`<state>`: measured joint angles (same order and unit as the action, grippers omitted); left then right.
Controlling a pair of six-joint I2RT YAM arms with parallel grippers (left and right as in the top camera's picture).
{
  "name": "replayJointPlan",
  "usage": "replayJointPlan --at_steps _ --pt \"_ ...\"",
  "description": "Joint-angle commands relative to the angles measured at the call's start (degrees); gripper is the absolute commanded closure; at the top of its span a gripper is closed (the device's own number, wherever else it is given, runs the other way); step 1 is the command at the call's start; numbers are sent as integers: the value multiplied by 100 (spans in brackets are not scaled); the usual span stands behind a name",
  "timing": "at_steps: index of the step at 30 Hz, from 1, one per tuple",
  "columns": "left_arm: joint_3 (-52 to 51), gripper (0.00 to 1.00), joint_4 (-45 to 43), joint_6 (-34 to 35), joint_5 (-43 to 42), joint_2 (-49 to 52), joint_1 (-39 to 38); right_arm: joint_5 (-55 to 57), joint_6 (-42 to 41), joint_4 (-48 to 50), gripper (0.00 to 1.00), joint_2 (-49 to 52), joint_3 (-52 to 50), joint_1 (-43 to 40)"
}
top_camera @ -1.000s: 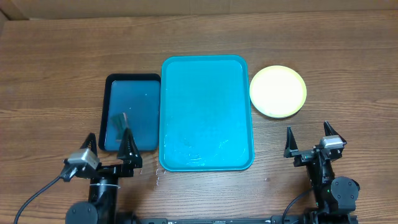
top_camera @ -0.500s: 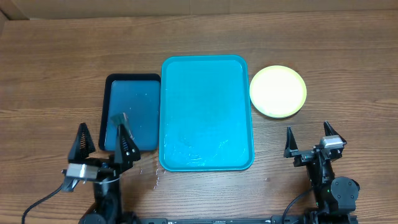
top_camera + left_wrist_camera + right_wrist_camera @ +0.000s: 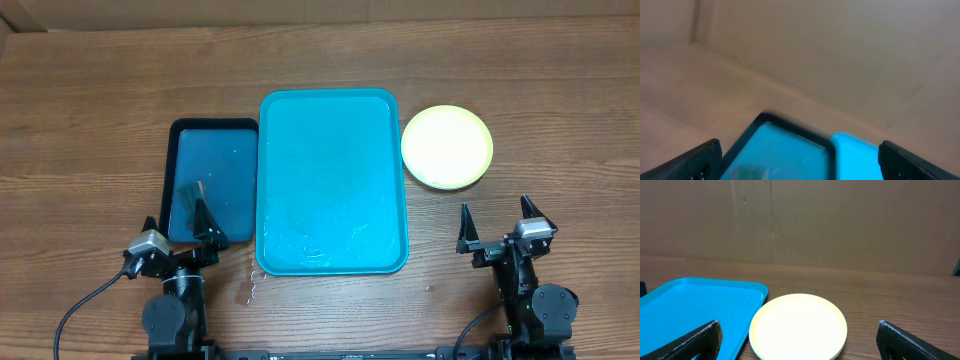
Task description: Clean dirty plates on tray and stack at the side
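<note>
The turquoise tray (image 3: 333, 180) lies in the middle of the table with no plates on it, only wet streaks near its front edge. The plates (image 3: 447, 146) sit as one stack on the table right of the tray; the stack also shows in the right wrist view (image 3: 798, 326). I cannot count the plates in it. My left gripper (image 3: 178, 226) is open and empty at the front left, near the front edge of the dark navy tray. My right gripper (image 3: 496, 224) is open and empty at the front right, in front of the plate stack.
A smaller dark navy tray (image 3: 212, 178) lies against the turquoise tray's left side, with a small greenish thing (image 3: 192, 192) on it. The left wrist view is blurred and shows the navy tray (image 3: 775, 150) and the turquoise tray's corner (image 3: 855, 150). Cardboard lines the table's far edge.
My left arm has pulled back and turned at the front left, now lower and facing the navy tray. The right arm, tray and plates have not moved.
</note>
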<state>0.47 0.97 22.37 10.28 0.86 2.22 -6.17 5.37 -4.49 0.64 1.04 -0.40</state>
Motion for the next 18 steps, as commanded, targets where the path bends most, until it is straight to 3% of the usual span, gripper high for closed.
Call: replayJointPlan --at_steps 1,10,18 --pt "-20 0 210 -214 579 -68 -37 -31 26 31 0 -48 -59 -31" --pt "-20 0 315 -2179 -796 -68 -39 -31 26 28 0 -48 -59 -31" --pt "-20 0 319 -2258 -844 -68 -37 -31 26 28 0 -48 -59 -31"
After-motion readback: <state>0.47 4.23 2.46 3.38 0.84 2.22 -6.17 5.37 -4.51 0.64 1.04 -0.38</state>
